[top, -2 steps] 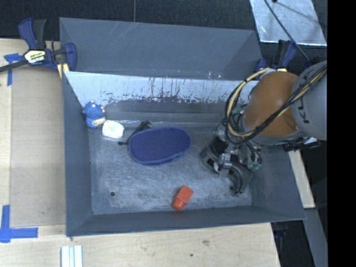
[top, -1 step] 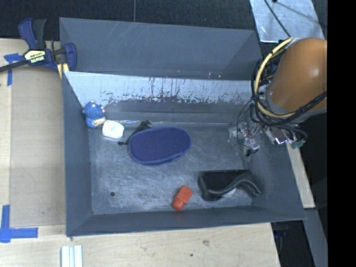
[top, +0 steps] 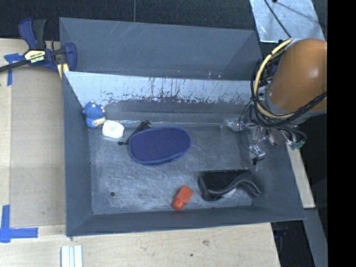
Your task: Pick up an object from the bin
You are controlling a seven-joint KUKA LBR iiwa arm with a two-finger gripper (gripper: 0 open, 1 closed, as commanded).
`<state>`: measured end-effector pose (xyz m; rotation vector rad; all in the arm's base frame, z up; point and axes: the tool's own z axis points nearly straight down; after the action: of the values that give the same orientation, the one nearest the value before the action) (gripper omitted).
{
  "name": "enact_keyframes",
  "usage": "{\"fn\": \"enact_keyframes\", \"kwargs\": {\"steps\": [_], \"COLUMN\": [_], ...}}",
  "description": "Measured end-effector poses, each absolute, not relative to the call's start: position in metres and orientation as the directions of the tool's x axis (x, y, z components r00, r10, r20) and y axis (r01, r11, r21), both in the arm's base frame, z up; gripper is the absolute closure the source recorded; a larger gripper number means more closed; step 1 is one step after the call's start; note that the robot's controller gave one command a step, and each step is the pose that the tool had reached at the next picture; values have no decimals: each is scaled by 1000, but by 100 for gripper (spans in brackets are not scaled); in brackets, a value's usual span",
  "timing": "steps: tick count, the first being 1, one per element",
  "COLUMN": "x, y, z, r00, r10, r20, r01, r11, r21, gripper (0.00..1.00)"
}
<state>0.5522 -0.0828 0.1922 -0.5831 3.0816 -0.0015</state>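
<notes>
Over the bin's (top: pixel 78 166) right side, the claw (top: pixel 256 151), open or closed unclear, risks glancing off the curved black piece (top: pixel 225 183) nearby.

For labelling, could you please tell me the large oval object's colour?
The oval object is dark blue, camera view.

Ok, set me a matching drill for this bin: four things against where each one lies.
Things:
1 blue oval pad
2 orange block
3 black curved piece
4 white lump

Places:
A by the near wall, around the middle
B left end, beside the small blue figure
C middle of the floor
D near-right corner, closest to the gripper

Pairs: 1-C, 2-A, 3-D, 4-B.
</notes>
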Motion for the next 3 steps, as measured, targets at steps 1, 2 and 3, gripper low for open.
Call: {"fn": "enact_keyframes", "kwargs": {"steps": [1,2,3], "x": [517,520,513], "y": [-112,-112,-88], "z": [74,77,78], "r00": [-708,-709,-665], "r10": [-706,-705,-747], "r20": [1,-7,-8], "r01": [-706,-705,-746], "r11": [708,709,665], "r21": [3,-6,-26], "gripper": [0,100,100]}}
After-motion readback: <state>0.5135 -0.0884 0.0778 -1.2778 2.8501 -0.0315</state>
